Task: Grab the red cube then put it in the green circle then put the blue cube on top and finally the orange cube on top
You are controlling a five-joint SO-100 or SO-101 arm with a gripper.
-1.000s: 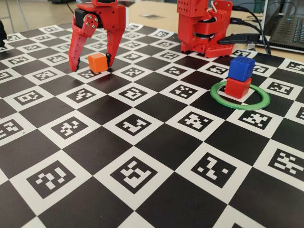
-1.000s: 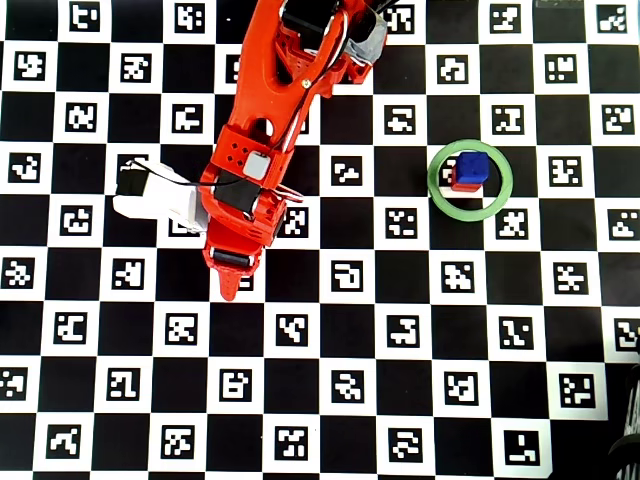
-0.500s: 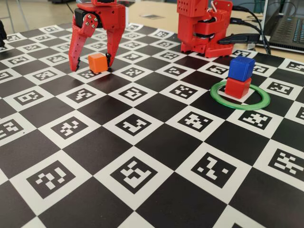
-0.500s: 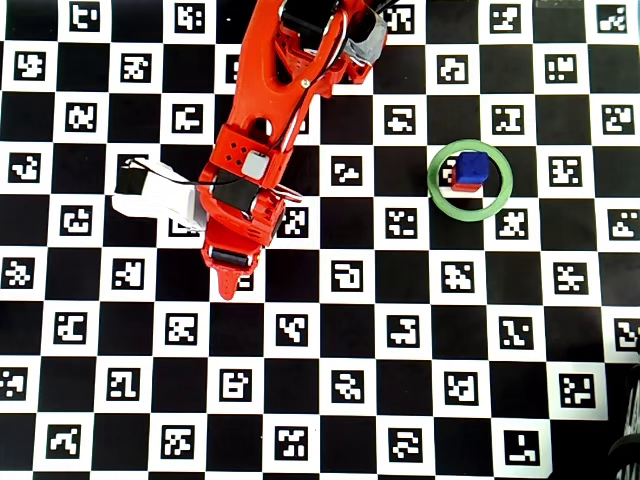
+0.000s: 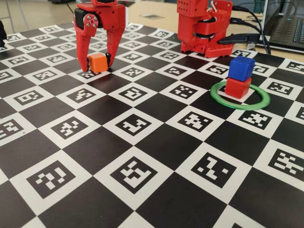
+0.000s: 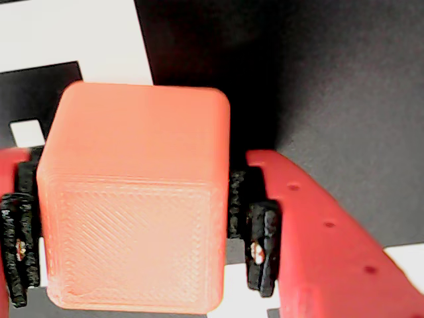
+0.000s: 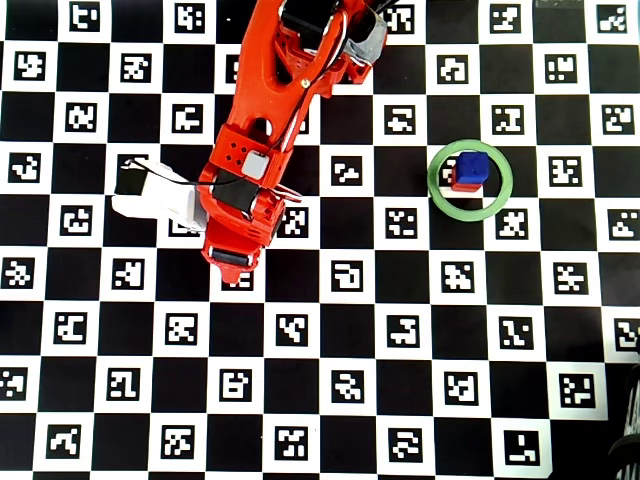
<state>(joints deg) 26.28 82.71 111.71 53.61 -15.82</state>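
on the checkered bench (image 5: pixel 156 142), the orange cube (image 5: pixel 97 62) is seen resting on a tile, bracketed by the 2 fingers of the tool (image 5: pixel 99 69), whose black pads (image 6: pixel 260 242) are pressed against its sides in the wrist view. well apart, the blue cube (image 5: pixel 241 68) is stacked on the red cube (image 5: pixel 237 88) inside the green circle (image 5: pixel 259 100), so only 1 cube is judged left to be placed on top.

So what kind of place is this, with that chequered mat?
Probably a robotics test bench or hobby lab. The tabletop is covered in printed square code markers, a red robot arm's pincer straddles an orange cube, and a laptop with cables sits behind.
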